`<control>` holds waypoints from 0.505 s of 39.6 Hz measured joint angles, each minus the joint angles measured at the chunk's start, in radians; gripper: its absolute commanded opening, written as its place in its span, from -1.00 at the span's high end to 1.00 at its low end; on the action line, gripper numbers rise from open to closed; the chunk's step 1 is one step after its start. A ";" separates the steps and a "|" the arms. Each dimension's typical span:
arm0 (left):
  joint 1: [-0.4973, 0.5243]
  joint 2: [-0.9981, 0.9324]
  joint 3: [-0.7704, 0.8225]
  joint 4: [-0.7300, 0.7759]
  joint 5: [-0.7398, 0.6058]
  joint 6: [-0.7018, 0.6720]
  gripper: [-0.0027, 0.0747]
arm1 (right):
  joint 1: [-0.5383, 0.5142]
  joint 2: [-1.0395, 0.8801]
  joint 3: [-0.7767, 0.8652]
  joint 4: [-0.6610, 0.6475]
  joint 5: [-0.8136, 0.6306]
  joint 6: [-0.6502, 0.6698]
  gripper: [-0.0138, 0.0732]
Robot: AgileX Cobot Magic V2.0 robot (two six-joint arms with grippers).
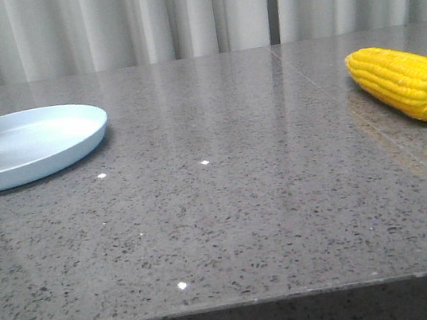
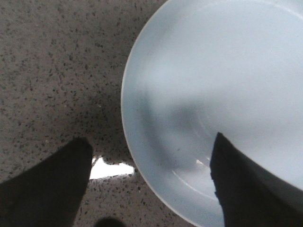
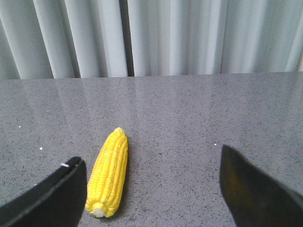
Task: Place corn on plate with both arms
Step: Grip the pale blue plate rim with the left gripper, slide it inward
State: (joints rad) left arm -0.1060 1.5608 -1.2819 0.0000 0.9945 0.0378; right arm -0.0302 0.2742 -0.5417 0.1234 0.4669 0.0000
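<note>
So, corn (image 3: 108, 173) lying on surface (image 1: 228, 206) far right, well apart from plate (image 1: 26, 144) at far left. My right gripper (image 3: 151, 194) nearer, fingers wide, empty; cob's long axis runs away from fingers, sitting beside one finger, off-centre. Left gripper (image 2: 151, 184) wide over plate rim.

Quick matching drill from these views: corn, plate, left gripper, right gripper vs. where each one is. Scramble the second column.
Things:
1. corn
2. plate
3. left gripper
4. right gripper

Places or states:
A. open, one finger over the plate's rim
B. on the table's left side, nothing on it
C. open, facing the corn, not touching it
D. lying on the table's right side, pale stub toward the camera

Pairs: 1-D, 2-B, 3-A, 4-C
</note>
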 measured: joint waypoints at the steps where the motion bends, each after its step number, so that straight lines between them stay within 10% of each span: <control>1: 0.000 0.016 -0.001 0.000 0.000 0.000 -0.15 | 0.000 0.000 0.000 0.000 0.000 0.000 -0.70; 11: 0.000 0.099 -0.002 0.000 0.004 0.000 -0.05 | 0.000 0.000 0.000 0.000 0.000 0.000 -0.70; 20: 0.000 0.108 -0.005 0.000 0.004 0.000 0.66 | 0.000 0.000 0.000 0.000 0.000 0.000 -0.70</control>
State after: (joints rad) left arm -0.1060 1.6683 -1.2874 0.0000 0.9984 0.0378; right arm -0.0302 0.2742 -0.5417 0.1234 0.4669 0.0000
